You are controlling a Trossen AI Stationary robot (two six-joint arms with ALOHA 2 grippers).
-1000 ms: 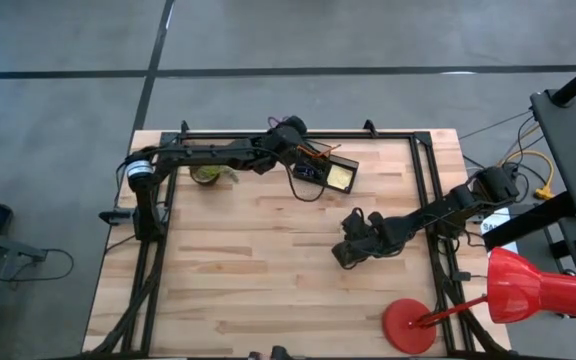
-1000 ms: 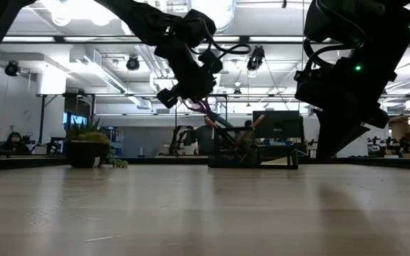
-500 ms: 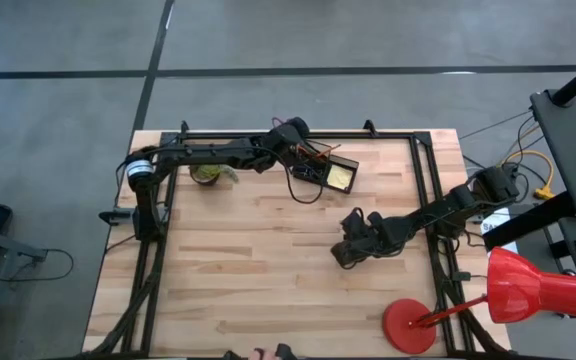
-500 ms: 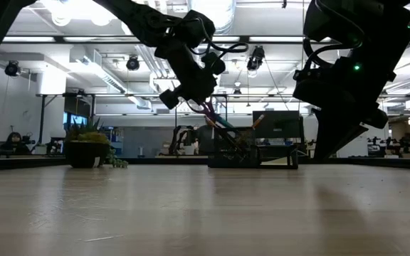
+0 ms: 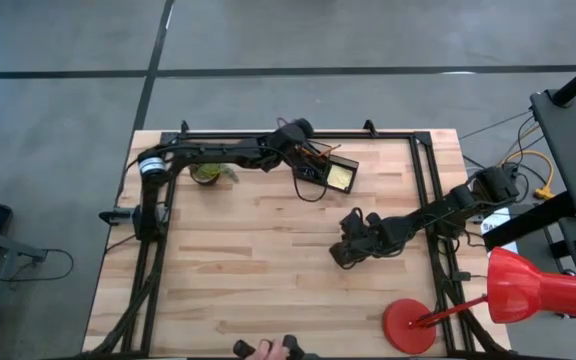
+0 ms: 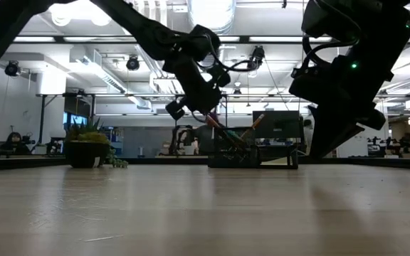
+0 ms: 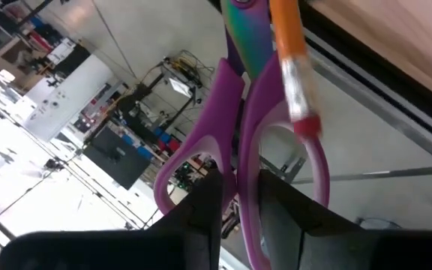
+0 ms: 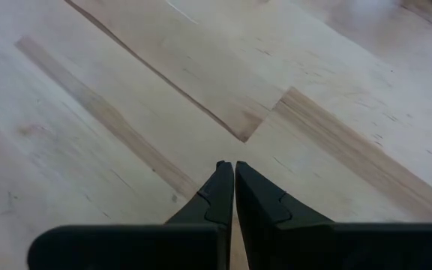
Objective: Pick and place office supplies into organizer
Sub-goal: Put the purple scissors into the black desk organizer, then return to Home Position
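Scissors: the purple-handled scissors (image 7: 238, 142) stand blades-down in the organizer (image 5: 326, 172) at the far side of the table (image 5: 258, 270), handles up, with an orange pencil (image 7: 289, 60) leaning across one handle loop.

Change: over the last second the left gripper (image 5: 301, 172) has slid along from the plant side toward the organizer and dropped lower over it; in the low view the scissors now sit down among the pens rather than hanging above them. The organizer itself has not shifted.

Meaning: I'd judge the scissors are as good as delivered, with only the release and the lift clear left for this item.

Jaws, left: partly closed, pinching the inner edge of one purple handle loop between them, seen plainly in the left wrist view. Whether the blades already rest on the organizer's bottom I can't tell from here.

Jaws, right: the right gripper (image 8: 233, 191) is closed tight on nothing, hovering over bare wood near the middle-right of the table, well apart from the organizer.

Around: a potted plant (image 5: 208, 175) sits beside the left arm; a red lamp (image 5: 528, 290) stands at the near right corner.
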